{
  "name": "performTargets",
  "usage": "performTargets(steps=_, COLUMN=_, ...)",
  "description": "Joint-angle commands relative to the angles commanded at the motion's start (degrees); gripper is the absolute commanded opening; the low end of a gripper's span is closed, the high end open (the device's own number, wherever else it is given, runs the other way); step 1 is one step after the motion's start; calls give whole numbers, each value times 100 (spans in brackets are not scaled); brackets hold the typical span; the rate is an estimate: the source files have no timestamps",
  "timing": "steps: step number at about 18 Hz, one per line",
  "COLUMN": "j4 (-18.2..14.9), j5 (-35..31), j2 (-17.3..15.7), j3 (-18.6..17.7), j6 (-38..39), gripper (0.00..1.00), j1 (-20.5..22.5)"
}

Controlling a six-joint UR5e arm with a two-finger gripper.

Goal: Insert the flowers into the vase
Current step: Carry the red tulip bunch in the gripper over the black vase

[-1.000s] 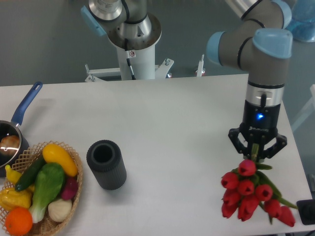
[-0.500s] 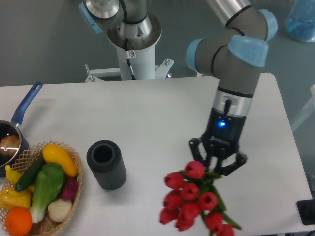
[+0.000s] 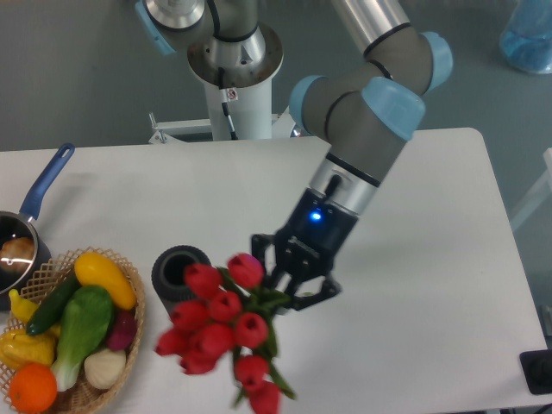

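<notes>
Red tulip buds of the flowers (image 3: 220,323) are seen bunched in mid-air, carried by the gripper (image 3: 289,280), whose jaws are closed narrowly on the green stems just behind the heads. The bunch is held sideways/tilted, buds pointing down-left toward the camera, stems and leaves showing below the fingers; prob. gripped that way because it was picked off the table lying flat. The vase (image 3: 177,272) stands upright w/ mouth open, partly covered by the buds in this view; whether they touch can't be told. Stem ends aren't over the mouth yet, so a re-orientation is judged necessary before insertion. Risk: bunch is wider than the vase, so leaves may snag the rim. Wicker basket (image 3: 129,341) w/ veg and blue-handled saucepan (image 3: 39,194) sit left, not involved.
</notes>
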State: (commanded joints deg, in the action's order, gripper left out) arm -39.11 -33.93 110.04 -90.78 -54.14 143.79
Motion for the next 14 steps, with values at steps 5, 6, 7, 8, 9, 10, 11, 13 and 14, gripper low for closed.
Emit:
performTargets(steps=5, j4=0, j5=1036, j2=-228, j3=-80, j6=-9, gripper=18, j1=-9)
performTargets(steps=6, j4=0, j5=1046, j2=-342, j3=-132, j6=0, gripper=18, j1=-26)
performTargets(steps=7, j4=0, j5=1055, j2=-395, j3=-185, j6=0, gripper=17, j1=-70)
performTargets(steps=8, j4=0, j5=1055, j2=-422, j3=-220, j6=9, gripper=17, j1=-79)
performTargets(steps=9, j4=0, j5=1064, j2=-457, j3=-299, j6=9, gripper=17, j1=-79)
performTargets(steps=10, j4=0, j5=1064, j2=-492, j3=-361, j6=0, gripper=17, j1=-97)
performTargets(steps=11, j4=9, j5=1073, j2=-492, j3=-396, j6=-43, gripper=17, j1=-114)
performTargets(steps=13, j4=9, j5=1274, j2=-492, j3=-388, j6=-44, gripper=17, j1=-176)
performTargets(steps=14, j4=9, j5=1344, j2=-492, j3=-396, j6=-44, gripper=17, j1=-202)
